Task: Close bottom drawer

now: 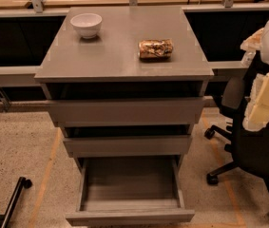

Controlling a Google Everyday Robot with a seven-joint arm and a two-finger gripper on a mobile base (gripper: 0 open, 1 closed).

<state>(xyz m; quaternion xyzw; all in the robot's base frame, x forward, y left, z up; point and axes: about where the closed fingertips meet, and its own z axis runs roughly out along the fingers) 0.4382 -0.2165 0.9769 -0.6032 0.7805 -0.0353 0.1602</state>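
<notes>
Pincer [267, 96]: pale, blurred hardware at the right edge, close to the lens and hanging in front of a black office chair [260, 151]. It is wide open and not holding anything.

Bottom drawer [129, 216] sits at the foot of the grey cabinet [53, 65], pulled far out towards the camera. Its flat handleless front is at the lower frame edge and its shallow box is bare inside. It lies well apart from the pincer, below it and to its left.

Middle drawer [127, 145] and top drawer [124, 110] stack above it, both nearer shut.

Surface [120, 56] of the cabinet, farthest back, carries a white bowl [86, 24] at the left rear and a gold can right of centre.

Risks, as I judge them:
- A push landing off-centre on the plain front could skew the drawer in its runners and jam it part-way.
- Contact on the box rim instead of the front would slip or catch.
- The swing down and left starts beside the chair, so a snag there is possible.
- A hard shove may jolt the cabinet and shift the bowl.
</notes>
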